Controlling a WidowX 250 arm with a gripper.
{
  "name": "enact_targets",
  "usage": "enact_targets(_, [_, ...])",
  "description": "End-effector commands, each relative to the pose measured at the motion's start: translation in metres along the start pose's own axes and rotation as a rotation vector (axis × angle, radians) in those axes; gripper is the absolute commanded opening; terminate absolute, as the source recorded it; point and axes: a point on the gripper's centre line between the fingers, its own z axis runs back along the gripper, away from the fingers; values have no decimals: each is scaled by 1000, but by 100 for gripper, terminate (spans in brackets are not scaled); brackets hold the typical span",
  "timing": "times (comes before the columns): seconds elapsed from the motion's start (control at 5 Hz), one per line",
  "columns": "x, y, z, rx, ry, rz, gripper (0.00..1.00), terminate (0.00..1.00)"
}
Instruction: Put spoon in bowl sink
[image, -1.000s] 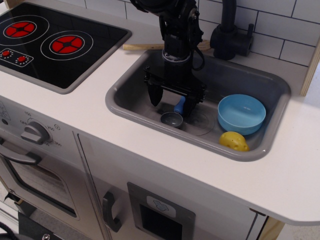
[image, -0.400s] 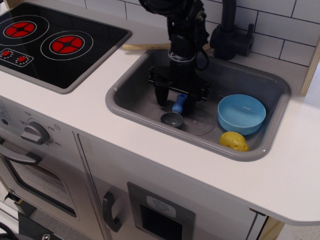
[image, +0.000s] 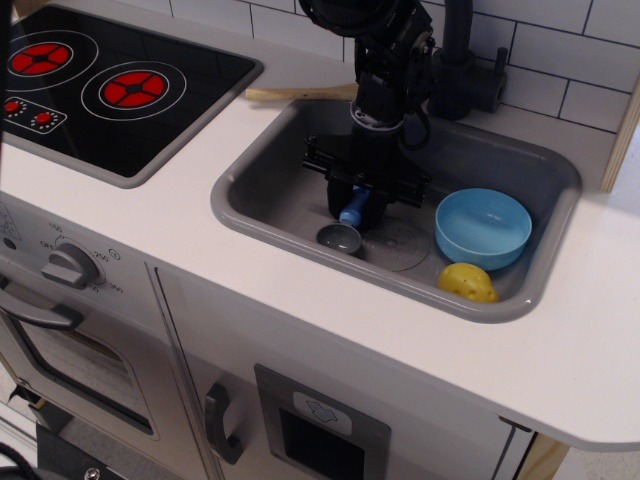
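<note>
The spoon lies in the grey sink (image: 262, 188), left of the drain; its grey metal cup (image: 340, 238) points toward the front and its blue handle (image: 353, 208) points back. My black gripper (image: 356, 207) reaches down into the sink, its fingers closed around the blue handle. The cup looks to be at or just above the sink floor. The light blue bowl (image: 483, 228) sits empty in the right part of the sink, about a hand's width right of the gripper.
A yellow lumpy object (image: 468, 283) lies in the sink's front right corner beside the bowl. A black faucet (image: 458, 70) stands behind the sink. A wooden spatula (image: 290, 94) lies on the counter behind it. A black stove top (image: 100, 85) is at the left.
The gripper has barely moved, and its fingers, wide apart before, have closed in on the spoon's blue handle. The spoon's cup has barely moved.
</note>
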Motion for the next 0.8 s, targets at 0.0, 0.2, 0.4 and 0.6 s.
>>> enact_targets(0.0, [13, 20, 69, -37, -93, 166, 0, 0])
enact_targets(0.2, [15, 24, 83, -24, -142, 284, 0, 0])
enact_targets(0.4, [19, 22, 92, 1, -187, 543, 0, 0])
enact_targets(0.6, [24, 8, 92, 28, -197, 738, 0, 0])
